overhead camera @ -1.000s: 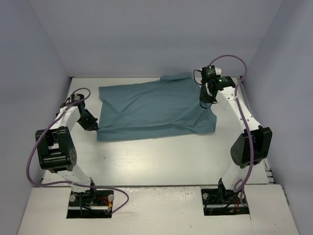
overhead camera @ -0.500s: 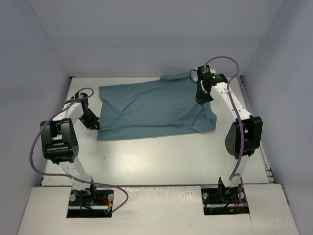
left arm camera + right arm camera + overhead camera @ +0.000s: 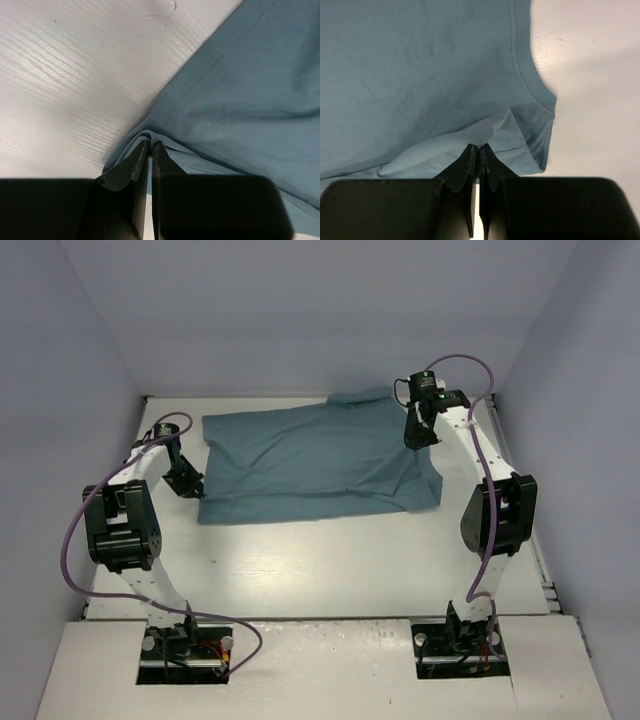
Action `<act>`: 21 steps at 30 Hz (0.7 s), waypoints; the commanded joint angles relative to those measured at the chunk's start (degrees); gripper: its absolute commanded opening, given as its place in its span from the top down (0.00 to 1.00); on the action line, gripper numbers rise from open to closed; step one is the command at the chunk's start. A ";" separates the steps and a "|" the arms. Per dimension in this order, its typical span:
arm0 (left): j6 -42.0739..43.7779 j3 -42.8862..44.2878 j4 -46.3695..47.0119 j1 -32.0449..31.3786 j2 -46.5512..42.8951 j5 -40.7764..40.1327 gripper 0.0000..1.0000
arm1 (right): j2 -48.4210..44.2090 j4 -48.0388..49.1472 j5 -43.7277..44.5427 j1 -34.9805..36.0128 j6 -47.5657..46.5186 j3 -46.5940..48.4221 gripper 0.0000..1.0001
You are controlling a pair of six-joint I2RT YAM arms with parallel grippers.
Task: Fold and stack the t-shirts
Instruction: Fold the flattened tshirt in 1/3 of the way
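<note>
The teal t-shirt (image 3: 310,460) lies spread across the far half of the white table, partly folded over itself. My left gripper (image 3: 192,483) is shut on the shirt's left edge, low near the table; in the left wrist view the cloth (image 3: 240,90) bunches between the gripper's closed tips (image 3: 150,145). My right gripper (image 3: 413,443) is shut on a fold of the shirt near its right end, held a little above the table; in the right wrist view the cloth (image 3: 420,75) is pinched at the gripper's tips (image 3: 479,147), with the collar to the right.
Lilac walls close in the table (image 3: 330,560) at the back, left and right. Purple cables loop off both arms. The arm bases stand at the near edge.
Both grippers have moved down a little with the shirt's edges in them. The shirt's near edge has shifted slightly back and left.
</note>
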 commanded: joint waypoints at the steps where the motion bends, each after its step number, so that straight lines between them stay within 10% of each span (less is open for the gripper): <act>1: 0.43 2.57 1.03 -0.23 -1.92 -1.44 1.00 | -2.49 1.37 0.05 -0.46 -0.53 3.66 1.00; 21: 0.36 6.11 1.47 -1.03 0.36 -3.59 1.00 | 1.05 2.16 -0.59 -0.99 -1.15 6.22 1.00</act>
